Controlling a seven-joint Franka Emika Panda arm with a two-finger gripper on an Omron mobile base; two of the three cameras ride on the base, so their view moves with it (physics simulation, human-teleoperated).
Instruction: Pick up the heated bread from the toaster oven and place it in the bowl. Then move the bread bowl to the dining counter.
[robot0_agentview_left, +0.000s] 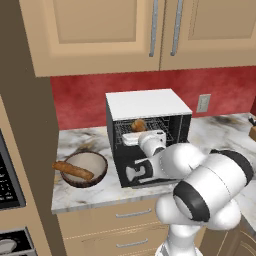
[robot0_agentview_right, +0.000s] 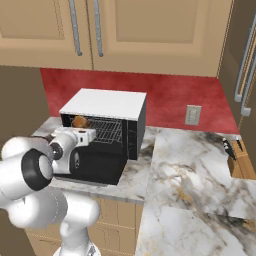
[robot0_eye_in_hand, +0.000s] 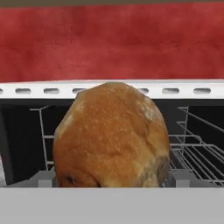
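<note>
Bread (robot0_eye_in_hand: 111, 138), round and golden-brown, is seen close in the hand view, framed by the wire racks (robot0_eye_in_hand: 197, 151) of the toaster oven (robot0_agentview_left: 147, 105), with the red backsplash (robot0_eye_in_hand: 112, 43) behind. In the left base view the same bun (robot0_agentview_left: 138, 125) is shown held between the gripper's fingers at the oven's mouth, toward the left of the opening, with the black door (robot0_agentview_left: 145, 172) dropped down in front. The gripper (robot0_agentview_left: 131, 138) is reached to the oven mouth, holding the bun; its jaws are spread wide, and a grey fingertip is visible low on either side of the bun in the hand view. In the right base view the hand (robot0_agentview_right: 80, 136) is seen level with the open front, the bun (robot0_agentview_right: 79, 121) just above it. The bowl (robot0_agentview_left: 85, 169), dark outside and pale inside, is set on the marbled counter (robot0_agentview_left: 75, 197) to the left of the oven, apart from it. A long brown baguette (robot0_agentview_left: 73, 170) is laid across the bowl's rim. A wall outlet (robot0_agentview_left: 203, 103) is mounted on the backsplash to the right of the oven.
</note>
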